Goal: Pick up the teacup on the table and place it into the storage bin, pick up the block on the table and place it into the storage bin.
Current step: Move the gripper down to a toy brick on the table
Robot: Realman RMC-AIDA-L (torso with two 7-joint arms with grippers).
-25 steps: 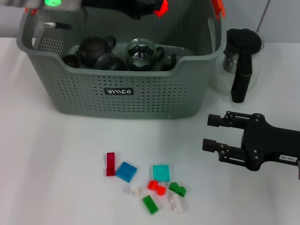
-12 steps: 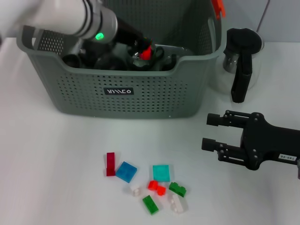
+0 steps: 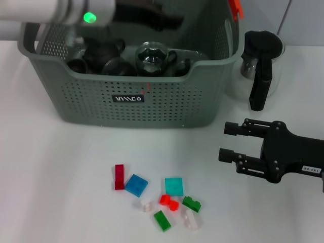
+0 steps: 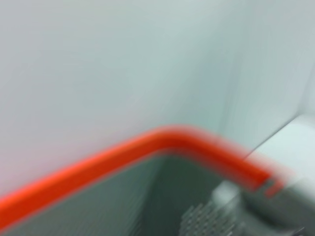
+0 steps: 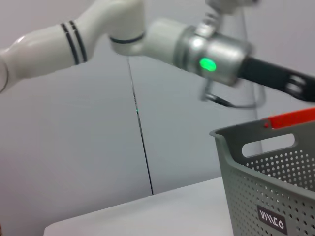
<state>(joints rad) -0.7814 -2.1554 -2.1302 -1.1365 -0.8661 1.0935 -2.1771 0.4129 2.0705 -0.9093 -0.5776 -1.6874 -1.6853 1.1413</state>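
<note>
**Ana:** Head view first: the right gripper (image 3: 227,143) has its two fingers (image 3: 237,129) spread apart with nothing between them, well above the table (image 3: 45,182) beside the glass pitcher (image 3: 260,63). The left gripper (image 3: 167,21) sits above the storage bin (image 3: 136,109), but whether it's clenched or released I cannot tell.

**Ben:** And the things to move?

**Ana:** Dark teaware and a glass cup (image 3: 151,58) already lie inside the bin. Small blocks lie scattered in front of it: a red block (image 3: 119,177), a blue block (image 3: 136,185), a teal block (image 3: 173,186), among others.

**Ben:** So we're on the block step?

**Ana:** I'd judge so. The next move calls for a gripper to come down on one block, which is tight work, since several touch each other. The red one, at the cluster's edge, has the most open table around it. Carrying it in means clearing the bin's front rim.
</note>
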